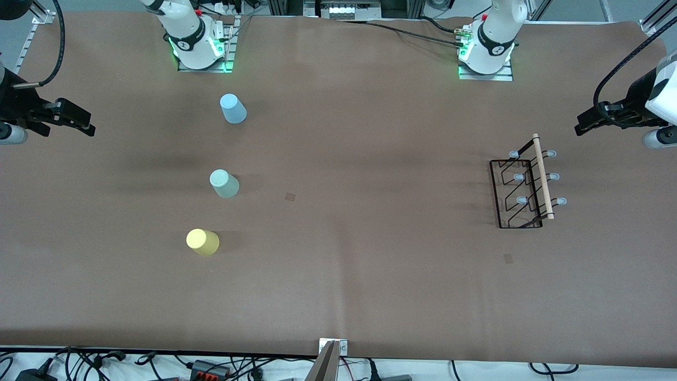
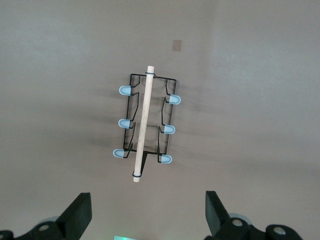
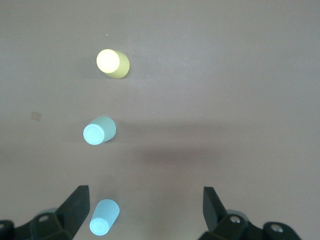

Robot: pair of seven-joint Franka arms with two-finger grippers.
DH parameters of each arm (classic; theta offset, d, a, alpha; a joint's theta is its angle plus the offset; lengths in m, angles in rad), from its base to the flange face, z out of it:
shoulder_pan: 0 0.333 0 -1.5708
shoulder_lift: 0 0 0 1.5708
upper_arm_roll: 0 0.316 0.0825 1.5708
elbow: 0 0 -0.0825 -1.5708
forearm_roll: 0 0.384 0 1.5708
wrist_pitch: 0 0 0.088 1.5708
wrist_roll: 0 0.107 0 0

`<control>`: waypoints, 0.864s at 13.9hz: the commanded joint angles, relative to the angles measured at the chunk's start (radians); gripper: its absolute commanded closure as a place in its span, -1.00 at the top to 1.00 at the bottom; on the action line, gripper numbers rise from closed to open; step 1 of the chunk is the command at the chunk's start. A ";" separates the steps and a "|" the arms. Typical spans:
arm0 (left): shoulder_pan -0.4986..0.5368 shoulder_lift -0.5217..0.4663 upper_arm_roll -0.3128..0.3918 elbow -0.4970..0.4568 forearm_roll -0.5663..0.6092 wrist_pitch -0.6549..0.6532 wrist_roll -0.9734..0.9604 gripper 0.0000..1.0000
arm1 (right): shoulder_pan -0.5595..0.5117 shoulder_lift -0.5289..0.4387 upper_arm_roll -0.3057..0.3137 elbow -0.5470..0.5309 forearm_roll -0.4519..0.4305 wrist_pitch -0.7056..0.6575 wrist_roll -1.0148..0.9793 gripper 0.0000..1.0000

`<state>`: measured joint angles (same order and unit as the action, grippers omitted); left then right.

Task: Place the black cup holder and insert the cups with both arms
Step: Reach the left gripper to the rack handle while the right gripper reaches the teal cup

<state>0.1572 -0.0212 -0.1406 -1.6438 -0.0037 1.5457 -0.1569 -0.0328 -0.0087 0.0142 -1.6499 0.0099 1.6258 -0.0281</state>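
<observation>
The black cup holder (image 1: 521,185) stands upright on the brown table toward the left arm's end, its wooden rod on top; it also shows in the left wrist view (image 2: 147,125). Three cups stand upside down in a row toward the right arm's end: light blue (image 1: 232,108), mint green (image 1: 224,183) and yellow (image 1: 202,242). The right wrist view shows the light blue (image 3: 104,218), mint green (image 3: 99,131) and yellow (image 3: 112,63) cups. My left gripper (image 1: 584,124) (image 2: 147,212) is open and empty, up over the table's end near the holder. My right gripper (image 1: 84,124) (image 3: 145,207) is open and empty, over the table's end near the cups.
Two small tape squares lie on the table, one mid-table (image 1: 290,197) and one nearer the front camera than the holder (image 1: 508,258). A metal bracket (image 1: 332,352) sits at the table's front edge. Cables run along the front edge.
</observation>
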 commanded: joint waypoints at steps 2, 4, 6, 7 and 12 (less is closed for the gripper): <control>0.013 0.003 -0.007 0.013 -0.018 -0.002 0.022 1.00 | -0.002 -0.027 0.000 -0.010 0.007 -0.007 -0.016 1.00; 0.010 0.013 -0.008 0.015 -0.015 -0.002 0.017 1.00 | -0.002 -0.024 0.000 -0.010 0.007 -0.011 -0.016 1.00; 0.011 0.047 -0.008 0.015 -0.021 -0.001 0.010 1.00 | -0.001 -0.022 0.000 -0.010 0.007 -0.012 -0.016 1.00; 0.021 0.059 -0.005 0.013 -0.025 0.007 0.023 1.00 | -0.002 -0.019 0.000 -0.010 0.007 -0.018 -0.015 1.00; 0.061 0.190 -0.014 -0.020 -0.012 0.146 0.085 1.00 | 0.001 0.018 0.003 -0.010 0.005 -0.018 -0.015 1.00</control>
<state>0.2086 0.1327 -0.1402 -1.6581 -0.0077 1.6655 -0.1009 -0.0328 -0.0050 0.0141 -1.6558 0.0099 1.6151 -0.0283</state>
